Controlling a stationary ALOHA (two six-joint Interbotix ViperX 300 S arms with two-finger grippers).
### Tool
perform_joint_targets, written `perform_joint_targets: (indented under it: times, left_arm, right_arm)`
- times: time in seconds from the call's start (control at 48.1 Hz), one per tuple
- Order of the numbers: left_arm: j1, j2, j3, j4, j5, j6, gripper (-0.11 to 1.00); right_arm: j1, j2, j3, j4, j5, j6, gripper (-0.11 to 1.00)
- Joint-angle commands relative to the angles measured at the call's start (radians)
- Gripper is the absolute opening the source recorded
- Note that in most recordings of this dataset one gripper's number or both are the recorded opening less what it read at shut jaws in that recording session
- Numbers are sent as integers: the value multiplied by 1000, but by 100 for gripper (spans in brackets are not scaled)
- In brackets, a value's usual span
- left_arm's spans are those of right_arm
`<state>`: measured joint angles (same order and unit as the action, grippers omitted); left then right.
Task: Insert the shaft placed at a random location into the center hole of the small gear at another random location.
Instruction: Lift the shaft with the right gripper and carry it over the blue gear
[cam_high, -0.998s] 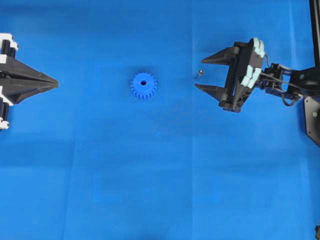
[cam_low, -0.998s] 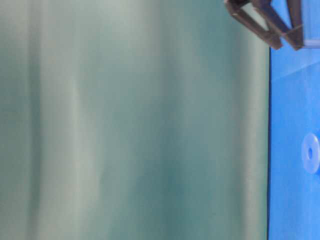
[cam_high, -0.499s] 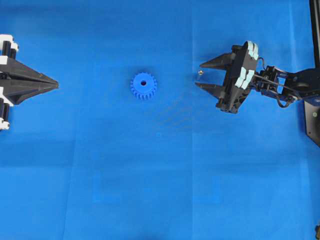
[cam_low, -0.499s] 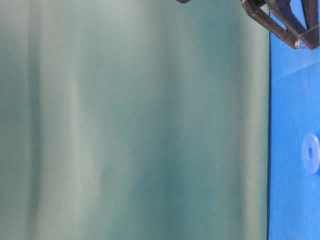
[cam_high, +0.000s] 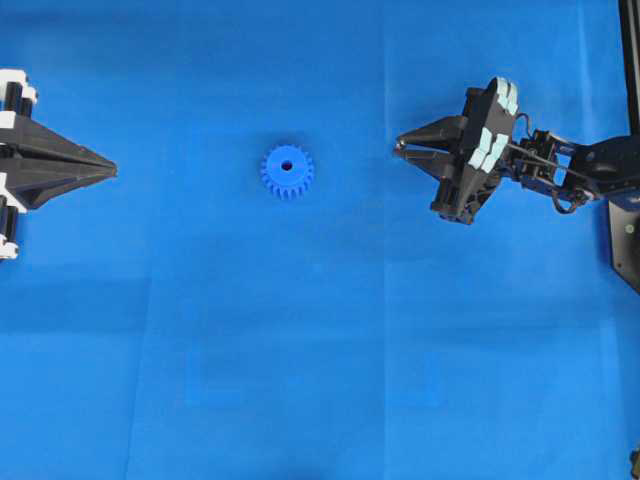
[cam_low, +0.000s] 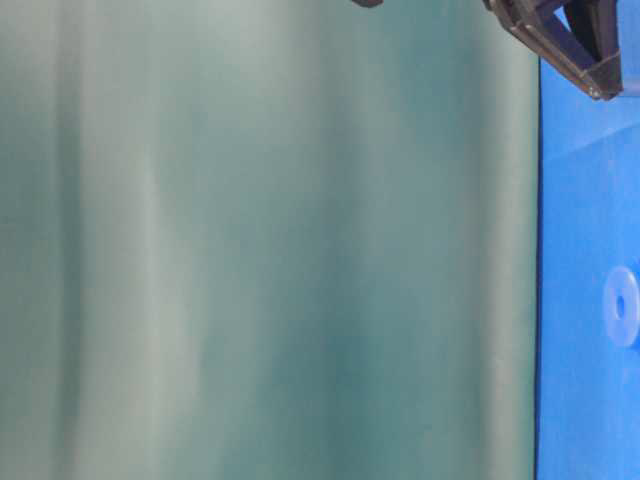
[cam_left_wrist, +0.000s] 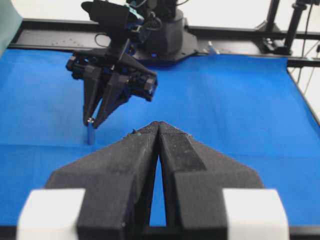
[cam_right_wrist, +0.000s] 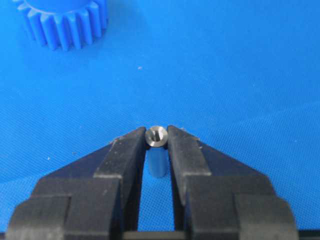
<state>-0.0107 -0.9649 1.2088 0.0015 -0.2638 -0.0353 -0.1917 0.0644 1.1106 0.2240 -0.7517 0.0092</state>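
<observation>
The shaft (cam_right_wrist: 156, 137) stands upright on the blue mat, a short silver pin pinched at its top between my right gripper's (cam_right_wrist: 157, 134) two black fingertips. In the overhead view that gripper (cam_high: 399, 147) lies right of the small gear (cam_high: 287, 171), roughly a gear's width and a half away. The gear is bright blue and toothed, flat on the mat, with its dark center hole (cam_high: 287, 165) uncovered. Its toothed edge (cam_right_wrist: 65, 20) shows at the top left of the right wrist view. My left gripper (cam_high: 110, 172) rests shut and empty at the far left, pointing toward the gear.
A blue mat (cam_high: 320, 340) covers the table. A black frame post (cam_high: 628, 60) and the right arm's mount (cam_high: 622, 240) run along the right edge. The left wrist view shows the right arm's base (cam_left_wrist: 160, 40) behind the mat's far side.
My right gripper's jaws have come together from wide open until they pinch the shaft. The gear and the left gripper have stayed put.
</observation>
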Motion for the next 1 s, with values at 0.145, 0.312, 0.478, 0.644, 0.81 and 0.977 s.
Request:
perform_joint_targets:
  times: [0.145, 0.312, 0.478, 0.644, 0.81, 0.977]
  left_arm:
    - [3, 3, -11, 0, -3, -2, 0]
    - [5, 3, -9, 0, -6, -2, 0]
    - [5, 3, -11, 0, -6, -3, 0]
    - [5, 5, -9, 0, -2, -3, 0]
    - [5, 9, -8, 0, -2, -3, 0]
    - [5, 9, -5, 0, -2, -3, 0]
  right_arm:
    - [3, -173, -25, 2, 124, -11, 3]
    - [3, -275, -55, 0, 238, -31, 3]
    - [3, -279, -74, 0, 268, -40, 3]
    - [17, -250, -107, 0, 270, -40, 3]
    - [48, -184, -193, 0, 275, -38, 3]
    - [67, -112, -293, -2, 290, -40, 3]
